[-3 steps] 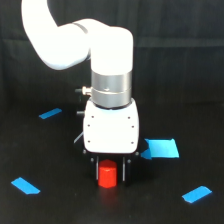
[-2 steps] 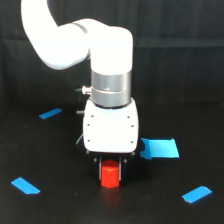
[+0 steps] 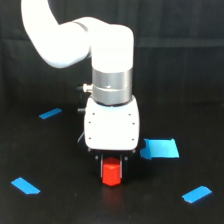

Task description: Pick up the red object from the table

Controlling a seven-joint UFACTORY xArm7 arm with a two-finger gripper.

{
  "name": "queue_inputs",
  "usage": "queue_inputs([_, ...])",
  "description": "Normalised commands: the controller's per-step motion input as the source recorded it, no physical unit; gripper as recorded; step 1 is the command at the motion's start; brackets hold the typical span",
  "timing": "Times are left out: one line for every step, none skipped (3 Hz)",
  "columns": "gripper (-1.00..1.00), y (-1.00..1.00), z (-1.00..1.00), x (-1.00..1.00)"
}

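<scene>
Red-orange and matte, the red object point(image 3: 111, 172) is a small faceted block, plain on every face that shows, its sides meeting in soft vertical edges like a hexagonal prism. It is held upright just off the table point(image 3: 60, 205), directly under the arm's white wrist housing, and its top is tucked up between the two short dark fingers point(image 3: 101, 161) of the gripper point(image 3: 111, 162). The fingers flank the block on either side, set only about as far apart as the block is wide; the view is blurred, but the block has risen with them, so they hold it. The block's base appears to be just above the black surface. The table is flat, black and dull, with bright blue tape pieces stuck to it: a larger rectangular tape piece point(image 3: 161, 148) just to the exterior view's right of the gripper, and smaller slanted strips farther off. Above the fingers sits a boxy white housing, then a brushed metal ring point(image 3: 112, 87), then the smooth white arm.
</scene>
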Motion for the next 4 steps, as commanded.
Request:
queue_inputs([-0.90, 0.12, 1.00, 0.00])
queue_inputs([-1.00, 0.06, 0.98, 0.05])
queue_inputs([-1.00, 0.15, 0.98, -0.02])
queue_inputs([-1.00, 0.07, 1.00, -0.03])
